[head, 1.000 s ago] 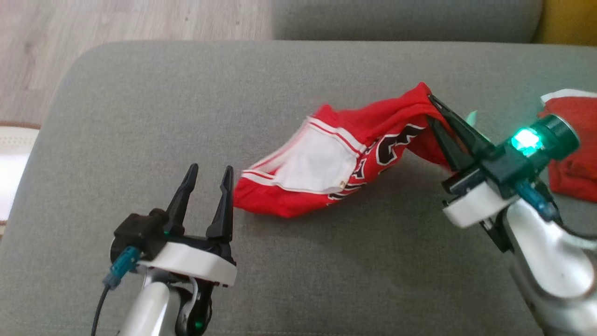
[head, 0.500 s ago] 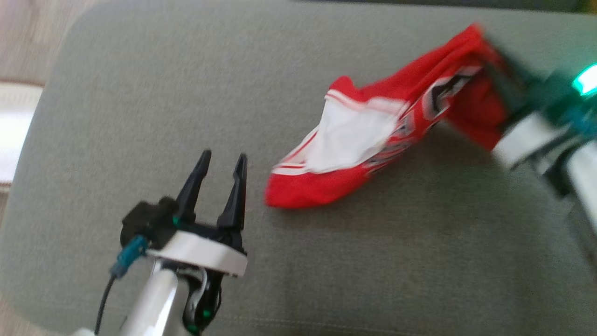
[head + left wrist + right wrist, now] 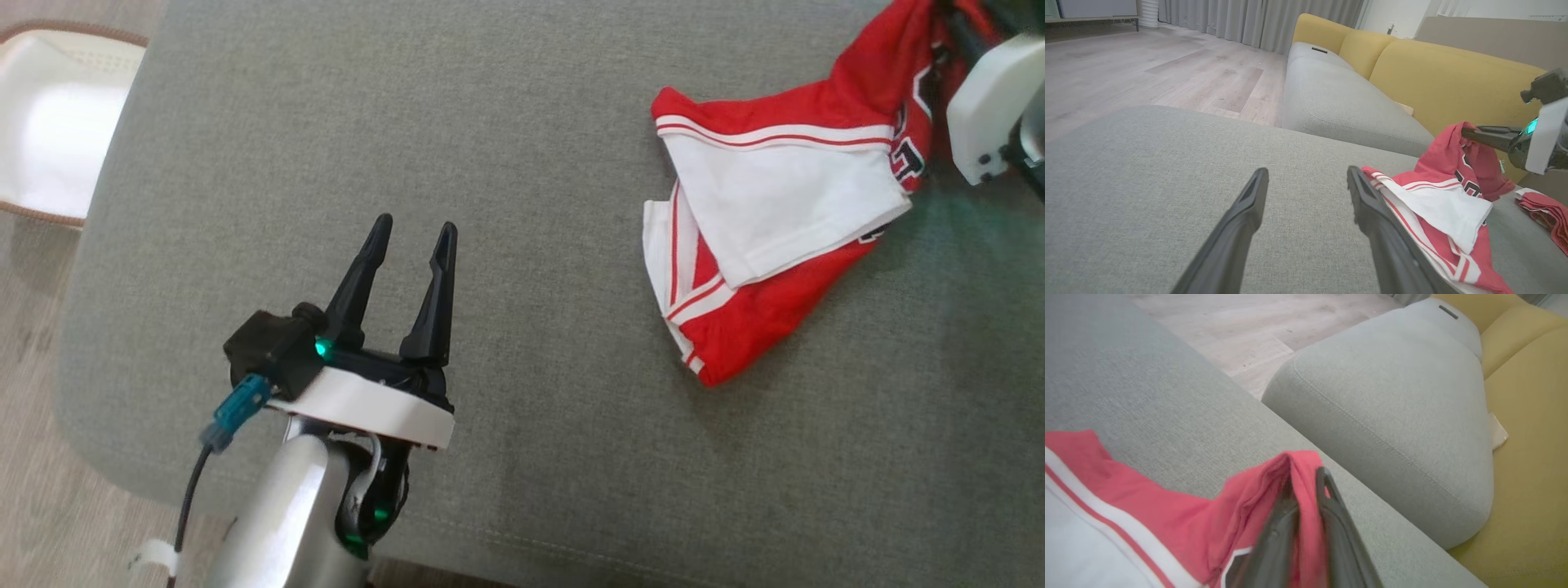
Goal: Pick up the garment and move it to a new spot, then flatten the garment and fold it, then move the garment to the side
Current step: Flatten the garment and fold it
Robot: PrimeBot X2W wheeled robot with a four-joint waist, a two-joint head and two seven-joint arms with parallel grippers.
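Note:
The garment [image 3: 775, 188] is red with white panels, striped trim and black lettering, and it lies crumpled on the grey cushion [image 3: 522, 122]. One corner is lifted at the upper right of the head view. My right gripper [image 3: 1306, 475] is opening on that corner, with red cloth still between its fingers. From the left wrist view the same right gripper [image 3: 1466, 132] holds the garment [image 3: 1437, 204] peaked above the cushion. My left gripper [image 3: 415, 224] stands open over bare cushion, well left of the garment, with nothing between its fingers [image 3: 1249, 204].
A second red cloth [image 3: 1543, 208] lies on the cushion beyond the garment. A grey sofa seat [image 3: 1339, 106] with a yellow back [image 3: 1453, 81] stands past the cushion's far edge. Wooden floor [image 3: 1147, 61] and a white item with brown edging [image 3: 49, 131] lie to the left.
The head camera has tipped down. My right gripper has pulled the garment away from the left gripper, opening a wide gap, and the white panel has spread out. The left gripper has stayed open.

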